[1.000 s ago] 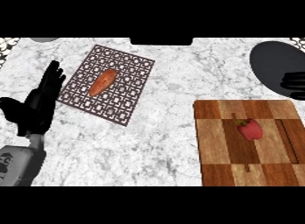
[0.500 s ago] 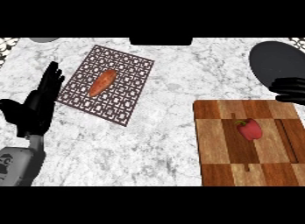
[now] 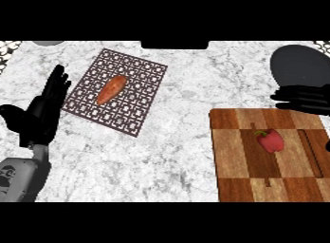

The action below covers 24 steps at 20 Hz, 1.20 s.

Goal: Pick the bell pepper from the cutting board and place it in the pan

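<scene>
A small red bell pepper with a green stem lies on the wooden cutting board, a block of light and dark brown strips that sits on the white marbled bench at the lower right of the head view. The pepper rests in the upper middle part of the board, touched by neither robot hand.

The right robot hand, black, comes in from the right edge just above the board's far edge. Its fingers are stretched out straight and close together, pointing left, and they hold nothing. It is near the pepper but clearly apart from it. A further dark part of this robot hand shows at the right edge over the board.

Behind that robot hand, at the upper right, lies the dark grey round pan; the fingers overlap its near rim.

The left robot hand, on a grey forearm, rests open at the left of the view, fingers straight and pointing up, holding nothing.

Just to its right lies a dark brown lattice mat, turned at an angle, and on it an orange, elongated sweet potato.
</scene>
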### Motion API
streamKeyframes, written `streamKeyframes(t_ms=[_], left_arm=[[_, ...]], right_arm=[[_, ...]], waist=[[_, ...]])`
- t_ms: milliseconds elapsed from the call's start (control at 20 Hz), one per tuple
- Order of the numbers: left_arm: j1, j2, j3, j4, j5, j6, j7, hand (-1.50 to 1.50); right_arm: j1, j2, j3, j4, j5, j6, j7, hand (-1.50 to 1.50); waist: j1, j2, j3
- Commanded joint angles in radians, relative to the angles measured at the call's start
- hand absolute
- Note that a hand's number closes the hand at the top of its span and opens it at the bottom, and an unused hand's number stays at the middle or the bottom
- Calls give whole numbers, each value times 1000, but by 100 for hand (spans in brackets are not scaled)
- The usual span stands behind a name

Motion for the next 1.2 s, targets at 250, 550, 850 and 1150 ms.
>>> streamKeyframes(t_ms=[250, 550, 850, 1150], left_arm=[[-31, -14, 21, 43, -24, -16, -5, 0], [11, -17, 53, 21, -37, -32, -19, 0], [30, -21, 75, -20, -25, -60, 0, 0], [83, -44, 57, -84, -59, -66, 18, 0]], right_arm=[[-66, 71, 50, 86, 127, 47, -134, -150], [20, 87, 33, -12, 236, -23, -47, -150], [-6, 146, 18, 60, 390, -94, -15, -150], [50, 239, 4, -14, 469, -50, 81, -150]], waist=[[-6, 0, 0], [-14, -4, 0], [-10, -3, 0], [-13, -5, 0]])
